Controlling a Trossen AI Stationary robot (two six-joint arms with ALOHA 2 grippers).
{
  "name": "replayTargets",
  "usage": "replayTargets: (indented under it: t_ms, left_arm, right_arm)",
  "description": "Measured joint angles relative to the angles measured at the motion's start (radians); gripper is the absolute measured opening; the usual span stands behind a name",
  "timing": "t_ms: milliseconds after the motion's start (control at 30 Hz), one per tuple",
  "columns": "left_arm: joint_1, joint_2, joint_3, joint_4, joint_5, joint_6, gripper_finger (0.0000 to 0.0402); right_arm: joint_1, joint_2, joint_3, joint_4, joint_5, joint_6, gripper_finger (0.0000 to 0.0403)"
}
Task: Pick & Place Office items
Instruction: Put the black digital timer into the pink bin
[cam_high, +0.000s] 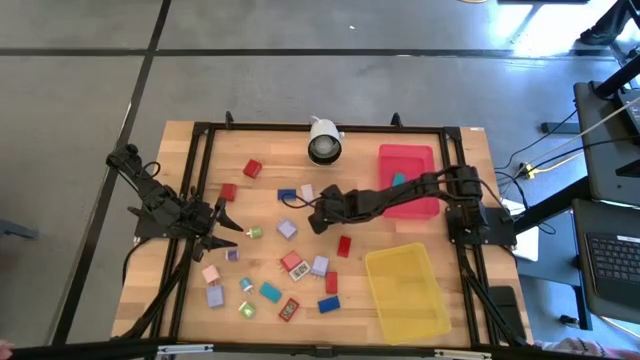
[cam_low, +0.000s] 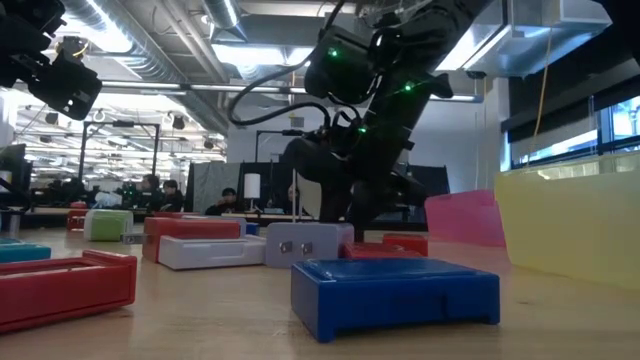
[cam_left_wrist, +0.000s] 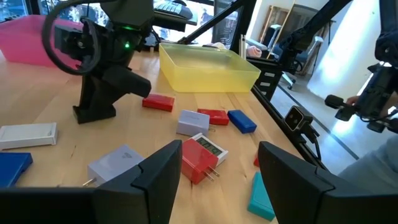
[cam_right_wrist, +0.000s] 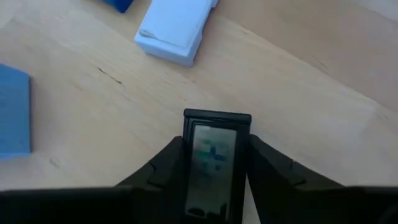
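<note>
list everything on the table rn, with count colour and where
office items: about twenty, red, blue, teal, lilac, pink, green; scattered over the table's middle and left
red tray: one, far right side, a teal item inside
yellow tray: one, near right corner
white round camera: one, far edge, middle
table: one, light wood
left gripper: open, empty, left side
right gripper: closed on a dark flat item, table's middle
</note>
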Motion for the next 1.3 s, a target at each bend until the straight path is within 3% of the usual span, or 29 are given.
replayTargets:
  t_ms: [267, 467, 633, 833, 1067, 1300]
  left_arm:
    - [0.000, 0.000, 0.000, 0.000, 0.000, 0.000, 0.0208]
    - [0.000, 0.000, 0.000, 0.000, 0.000, 0.000, 0.0208]
    - [0.000, 0.000, 0.000, 0.000, 0.000, 0.000, 0.0209]
    - [0.000, 0.000, 0.000, 0.001, 0.000, 0.000, 0.0208]
    - [0.000, 0.000, 0.000, 0.000, 0.000, 0.000, 0.0208]
    - [0.000, 0.000, 0.000, 0.000, 0.000, 0.000, 0.0209]
  right_arm:
    - [-0.022, -0.089, -0.003, -0.020, -0.028, 0.059, 0.0155]
    - [-0.053, -0.230, -0.002, -0.077, 0.052, 0.008, 0.0145]
    - [-0.069, -0.375, -0.002, -0.165, 0.189, -0.032, 0.0151]
    - [-0.082, -0.549, -0.002, -0.387, 0.366, -0.033, 0.0153]
    - [-0.108, -0.695, -0.002, -0.670, 0.543, 0.083, 0.0154]
    - [-0.182, -0.716, -0.003, -0.886, 0.569, 0.177, 0.0155]
